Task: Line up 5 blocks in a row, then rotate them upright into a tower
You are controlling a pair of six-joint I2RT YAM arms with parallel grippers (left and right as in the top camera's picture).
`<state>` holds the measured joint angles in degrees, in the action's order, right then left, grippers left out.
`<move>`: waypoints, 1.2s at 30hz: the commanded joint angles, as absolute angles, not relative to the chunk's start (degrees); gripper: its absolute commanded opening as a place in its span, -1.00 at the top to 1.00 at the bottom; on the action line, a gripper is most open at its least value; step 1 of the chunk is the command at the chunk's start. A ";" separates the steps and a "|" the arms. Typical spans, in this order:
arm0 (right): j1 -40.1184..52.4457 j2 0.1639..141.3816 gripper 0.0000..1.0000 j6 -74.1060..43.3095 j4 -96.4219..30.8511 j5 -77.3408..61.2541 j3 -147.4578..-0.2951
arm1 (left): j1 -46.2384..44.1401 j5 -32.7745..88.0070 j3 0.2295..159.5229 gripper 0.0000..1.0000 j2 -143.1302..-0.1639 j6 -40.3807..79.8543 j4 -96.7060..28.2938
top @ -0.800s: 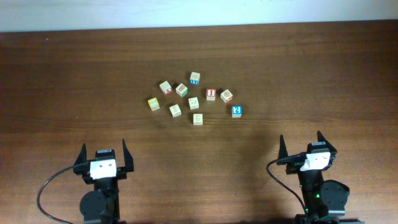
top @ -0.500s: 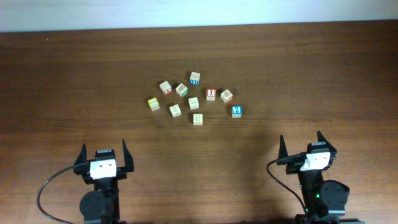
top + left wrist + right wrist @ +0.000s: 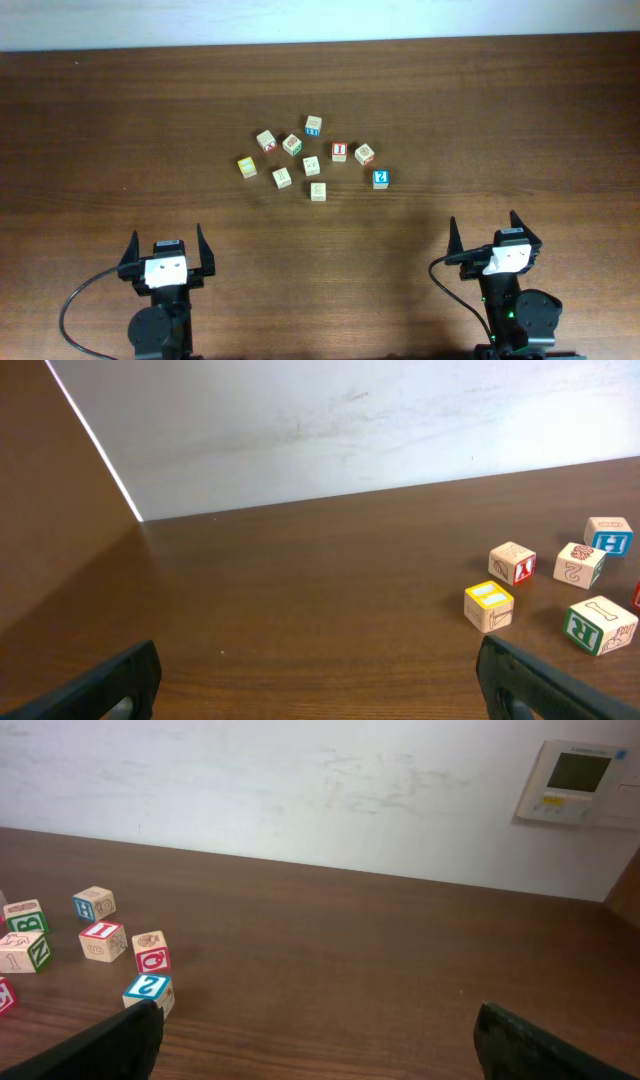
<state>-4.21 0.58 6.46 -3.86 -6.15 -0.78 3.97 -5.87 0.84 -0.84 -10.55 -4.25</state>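
1. Blocks (image 3: 311, 165) lie loose in a small cluster on the table (image 3: 100, 120), about mid-width and beyond both arms. None is held, so I judge the rotating has not begun.
2. Nearest, the left gripper (image 3: 167, 238) and right gripper (image 3: 483, 225) sit at the near edge. Their fingers are spread wide and empty, well apart from the cluster. This looks like a resting stance that leaves every cube in plain view.
3. First within reach are the pale block (image 3: 318, 191) and the blue number-2 block (image 3: 380, 179). The latter lies on the right of the cluster, so it is probably the right arm's job.
4. Farther on, the green block (image 3: 292, 145) and reddish block (image 3: 365, 154) sit among the yellow-edged block (image 3: 247, 166) and red-edged block (image 3: 339, 151). I take those two as outside the job. Most gaps look wide enough for fingers, though the green block has a close neighbour on its left.
5. Farthest, the blue block (image 3: 313, 125) stands alone, easy to grasp.
6. Behind is a pale wall (image 3: 300, 780).
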 commanded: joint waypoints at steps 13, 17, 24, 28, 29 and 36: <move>-4.54 0.21 -0.97 6.61 -3.09 -8.73 -2.11 | 3.64 6.48 0.71 -0.98 -0.34 -11.27 -0.40; -4.54 1.06 -0.97 6.61 -3.25 -14.24 -4.05 | 3.64 6.50 3.95 -0.98 -2.72 -11.27 -0.45; -4.54 17.78 -0.97 6.59 -4.21 -24.62 -16.99 | 3.64 10.02 22.15 -0.98 -27.97 -11.51 -1.39; -4.54 33.85 -0.97 6.61 -15.84 -29.91 -34.96 | 3.64 18.76 43.57 -0.98 -48.21 -11.49 -11.70; -4.54 36.36 -0.97 6.61 -18.13 -30.55 -38.17 | 3.64 18.96 48.05 -0.98 -51.86 -11.49 -15.20; -4.51 63.18 -0.97 6.61 -46.24 -32.82 -71.96 | 3.64 19.31 79.66 -0.98 -76.07 -13.74 -43.13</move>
